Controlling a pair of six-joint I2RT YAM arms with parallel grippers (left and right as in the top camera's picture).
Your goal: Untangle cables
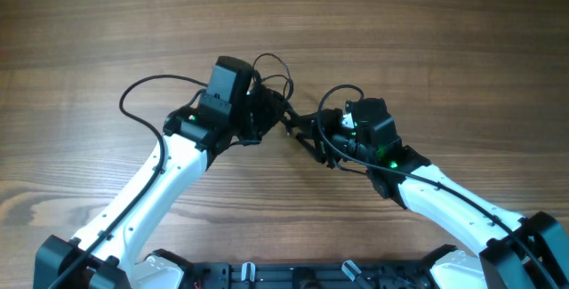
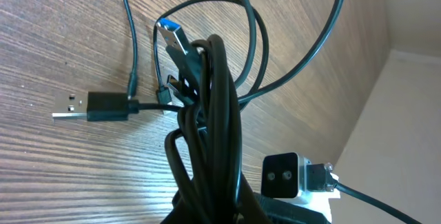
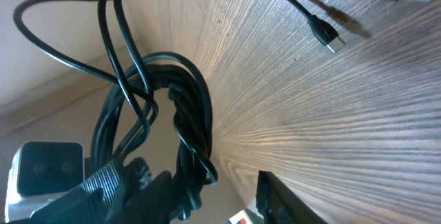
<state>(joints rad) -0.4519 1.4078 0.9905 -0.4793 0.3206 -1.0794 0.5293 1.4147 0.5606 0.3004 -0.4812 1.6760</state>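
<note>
No text, brand, number or sign can be read on any surface; the black USB-A plug with silver metal shell (image 2: pixel 89 107) shows no legible mark; a small red-and-white patch (image 3: pixel 238 218) at the frame's lower edge is too blurred to read.

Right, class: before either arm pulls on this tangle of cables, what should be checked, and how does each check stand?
1. Left gripper shut on the cables: ok.
2. Right gripper closed on the bundle: not ok, still part open.
3. Strands separated: not ok, wound into one knot.
4. Flat plug hanging above the table, outside the knot: ok.
5. Small plug clear of the knot: ok.
</note>
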